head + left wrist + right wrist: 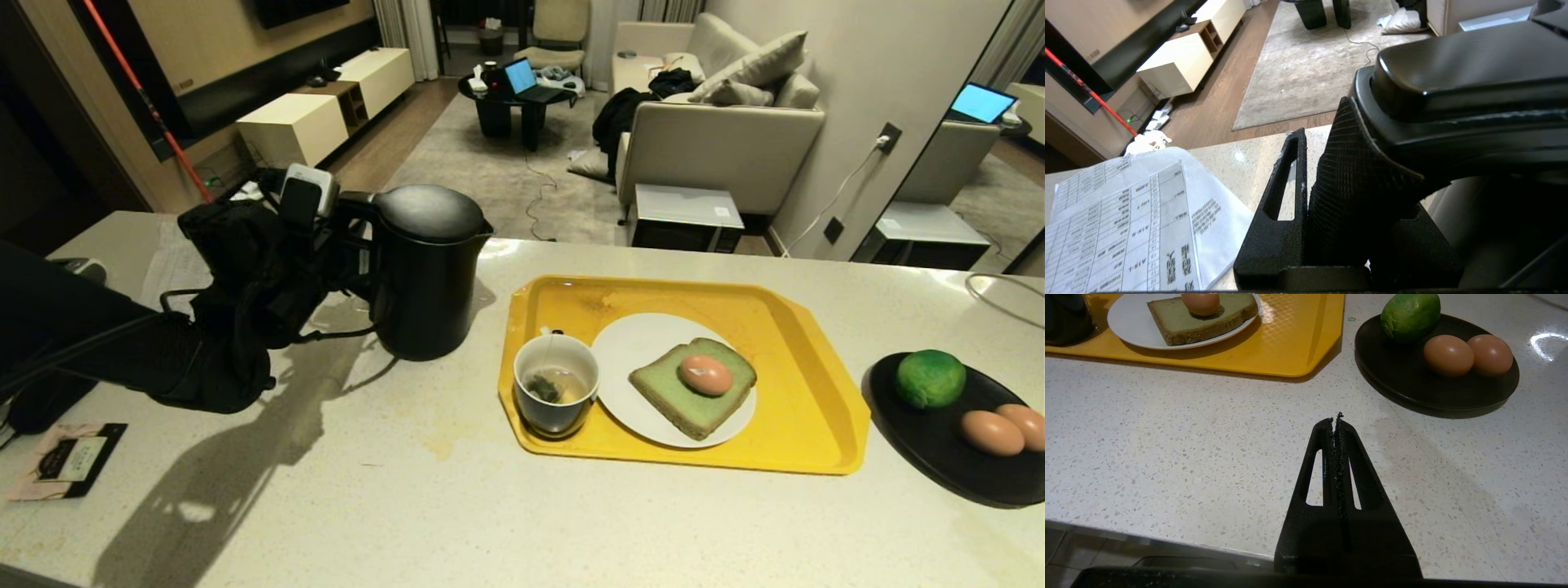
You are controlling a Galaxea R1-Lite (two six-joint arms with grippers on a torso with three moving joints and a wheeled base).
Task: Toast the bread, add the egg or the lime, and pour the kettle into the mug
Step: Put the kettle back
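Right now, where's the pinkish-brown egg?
Head view, right of centre: the pinkish-brown egg lies on the pale green bread slice, on the white plate in the yellow tray.

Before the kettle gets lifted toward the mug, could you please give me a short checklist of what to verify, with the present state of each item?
1. Left end effector shut on the kettle handle: ok.
2. Kettle held upright, lid on: ok.
3. Mug upright on the yellow tray: ok; it already holds a tea bag and some liquid.
4. Egg resting on the bread: ok.
5. Right end effector shut, empty, away from the tray: ok.
6. Water level in the kettle: cannot tell.
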